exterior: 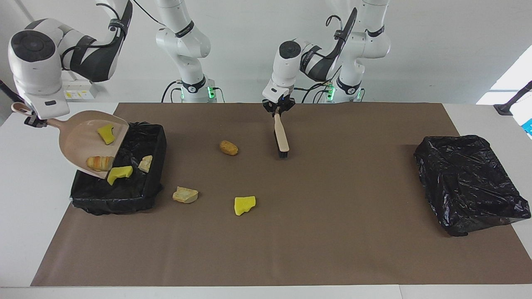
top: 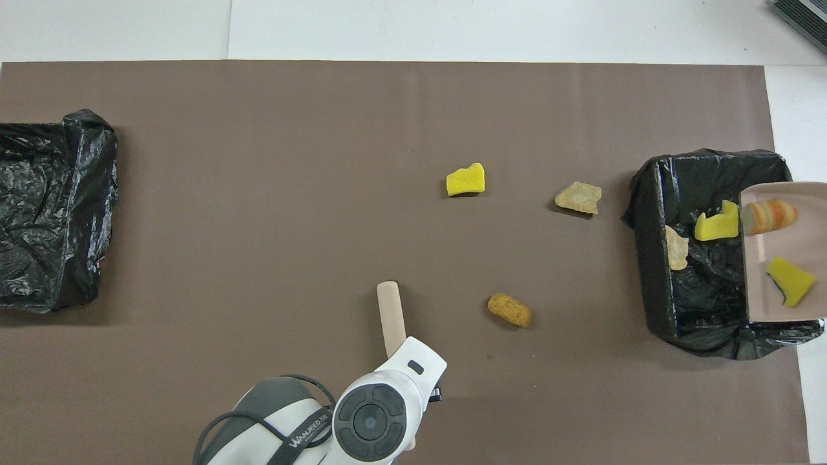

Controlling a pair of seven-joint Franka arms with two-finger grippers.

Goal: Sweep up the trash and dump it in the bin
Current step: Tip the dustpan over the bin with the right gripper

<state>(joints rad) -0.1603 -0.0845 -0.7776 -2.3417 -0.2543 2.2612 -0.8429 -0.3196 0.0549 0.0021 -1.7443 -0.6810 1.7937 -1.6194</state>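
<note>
The right gripper [exterior: 34,120] is clamped on the handle of the beige dustpan [exterior: 83,139] and holds it tilted over the black-lined bin [exterior: 156,143] at the right arm's end of the table, lip down, seemingly so the load slides off into the bin. A green-backed yellow sponge piece [exterior: 107,134] and a striped croissant-like lump [exterior: 99,163] lie on the pan, the lump at the lip. A yellow sponge piece [exterior: 119,173] and a tan scrap [exterior: 146,163] are in the bin.

The left gripper [exterior: 277,111] is closed tight on the handle of the brush [exterior: 282,139], which hangs bristles down, touching or just over the brown mat [exterior: 332,249]; this arm looks to be waiting while the pan empties.

Three pieces of trash remain on the mat: a brown lump [exterior: 229,148] beside the brush, a tan bread piece [exterior: 185,194] just beside the bin, and a yellow sponge [exterior: 245,205]. A second black-bagged bin [exterior: 469,182] sits at the left arm's end, well apart from everything
</note>
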